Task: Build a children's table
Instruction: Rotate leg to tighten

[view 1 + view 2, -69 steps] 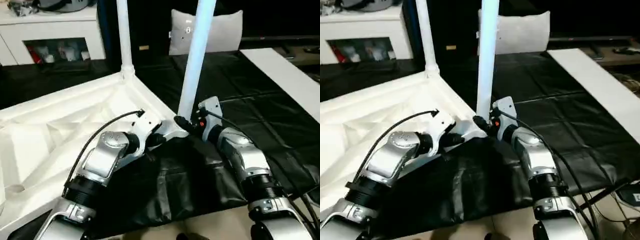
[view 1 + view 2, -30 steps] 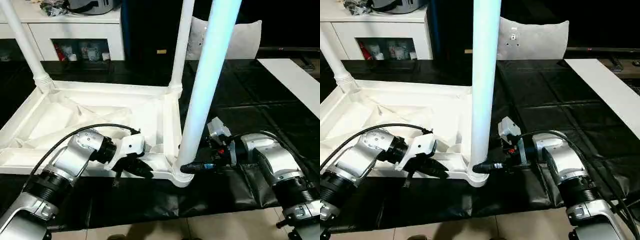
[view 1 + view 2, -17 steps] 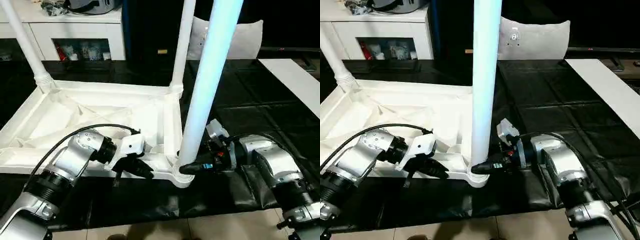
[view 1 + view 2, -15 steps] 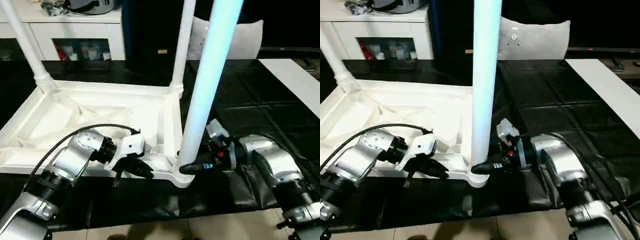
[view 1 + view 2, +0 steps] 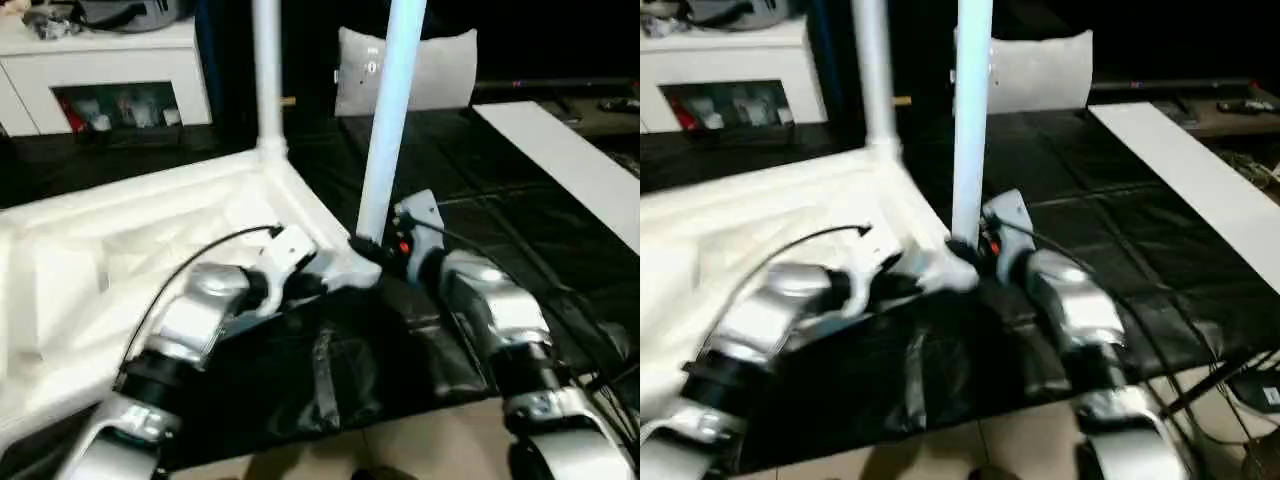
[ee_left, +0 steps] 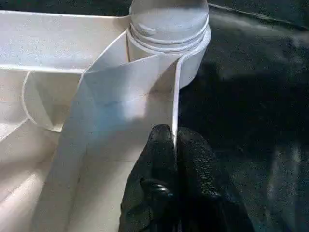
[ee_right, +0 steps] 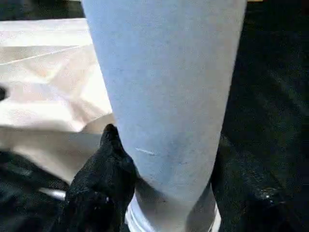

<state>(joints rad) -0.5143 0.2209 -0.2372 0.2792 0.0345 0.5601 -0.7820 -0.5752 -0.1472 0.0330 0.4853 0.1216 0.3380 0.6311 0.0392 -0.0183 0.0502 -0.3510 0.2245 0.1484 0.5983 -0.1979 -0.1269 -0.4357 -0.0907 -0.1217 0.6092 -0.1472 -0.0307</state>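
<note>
Tabletop (image 5: 150, 250), inverted on the black mat (image 5: 520, 230), ribbed underside facing up. 2 legs stand upright in corner sockets: the near leg (image 5: 385, 130) at the corner between my arms, the far leg (image 5: 268, 70) at the corner beyond it.

My left gripper (image 6: 175, 159) is pinched tight on the thin rim wall (image 6: 176, 96) of the tabletop, just short of the near corner socket (image 6: 169, 29). My right gripper (image 7: 164, 179) straddles the base of the near leg, 1 finger (image 7: 104, 179) pressed to each side of the tube, holding it.

Handling, as I judge it: moulded plastic, light and stiff, smooth enough to slip under the pads. The rim is thin and may flex, so the best purchase is close to the socket, where ribs stiffen it. The leg is best held low, near its flared end, since a long tube levers easily.

Hard to make out: both leg tops run out of view, the tabletop's left side is cut off, and whether the leg is fully seated cannot be told. A white cabinet (image 5: 100, 60) stands behind.
</note>
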